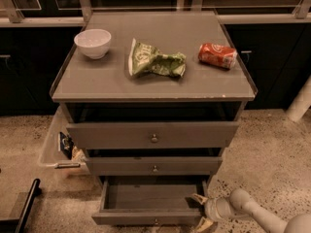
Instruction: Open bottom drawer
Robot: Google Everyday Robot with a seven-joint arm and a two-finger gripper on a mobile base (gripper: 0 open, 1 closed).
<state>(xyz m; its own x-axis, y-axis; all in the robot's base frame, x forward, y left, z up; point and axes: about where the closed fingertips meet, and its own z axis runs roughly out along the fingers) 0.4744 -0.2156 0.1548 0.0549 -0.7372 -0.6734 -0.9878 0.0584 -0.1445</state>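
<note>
A speckled stone floor (272, 149) runs in front of dark cabinets (29, 67), and against them stands a grey bench (116, 81) with three drawers below its top. On the top lie a white bowl (92, 42) at the left, a crumpled green bag (155, 61) near the middle and a red can (217, 55) on its side at the right, all well apart from each other.

The top drawer (153, 135) and the middle drawer (154, 166) each sit slightly ajar. The bottom drawer (146, 198) is pulled well out toward the camera, its inside showing bare and its slim front panel at the lower edge of the view.

The end effector (200, 211) is low at the right, at the front right corner of the bottom drawer. Its two tan fingers are spread — one over the drawer's inner corner, one just in front of the panel's end. Whether they press on the wood cannot be told. A clear plastic bin (51, 147) rests on the floor just left of the bench.
</note>
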